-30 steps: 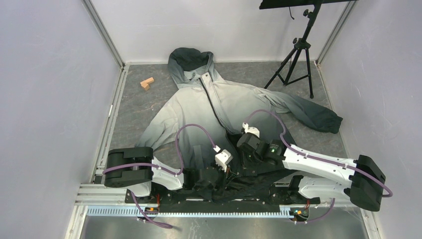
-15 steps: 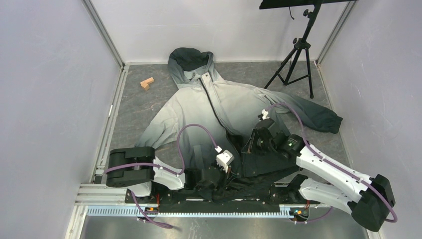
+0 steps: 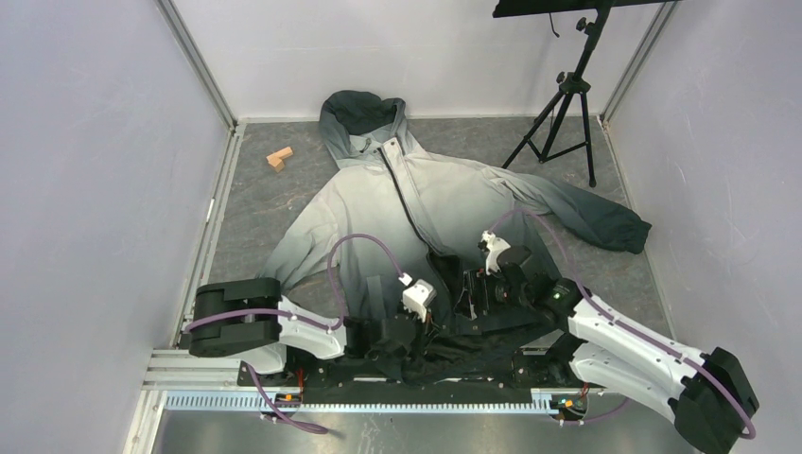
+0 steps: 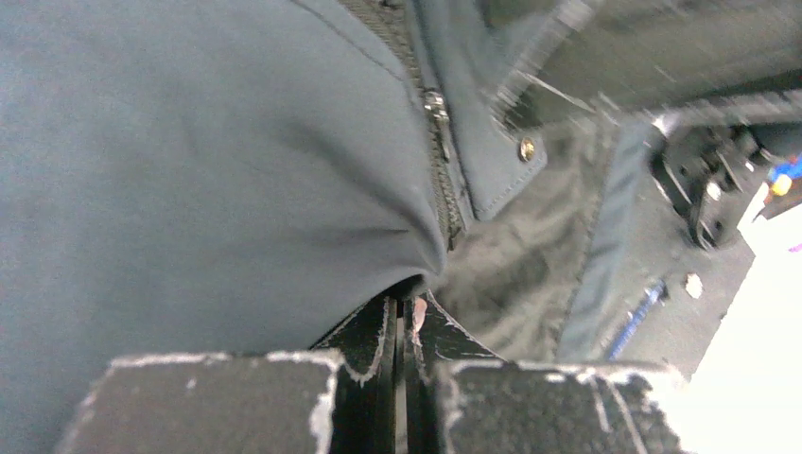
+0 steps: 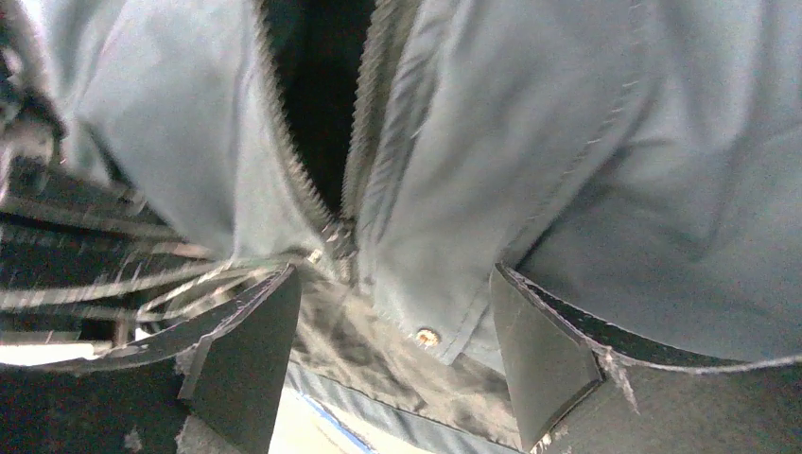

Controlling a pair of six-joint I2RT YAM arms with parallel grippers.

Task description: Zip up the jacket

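Note:
The jacket (image 3: pixel 444 194) lies flat on the table with its dark hood at the far end and its charcoal hem by the arm bases. Its dark zipper (image 3: pixel 407 203) is joined only at the bottom end and open above the slider. My left gripper (image 4: pixel 405 305) is shut, pinching the hem fabric just left of the zipper's bottom end (image 4: pixel 444 203). My right gripper (image 5: pixel 392 279) hangs open over the lower front, and its fingers (image 5: pixel 251 350) straddle the zipper slider (image 5: pixel 333 236) and a brass snap (image 5: pixel 426 336) without touching them. In the top view the right gripper (image 3: pixel 470 295) sits just right of the left gripper (image 3: pixel 426 333).
A black tripod (image 3: pixel 560 109) stands at the back right, near the jacket's right sleeve (image 3: pixel 605 218). A small wooden block (image 3: pixel 279 158) lies at the back left. White walls and metal rails enclose the table.
My right gripper has opened and dropped back toward the hem, with its arm swinging lower. The left gripper has stayed shut on the hem.

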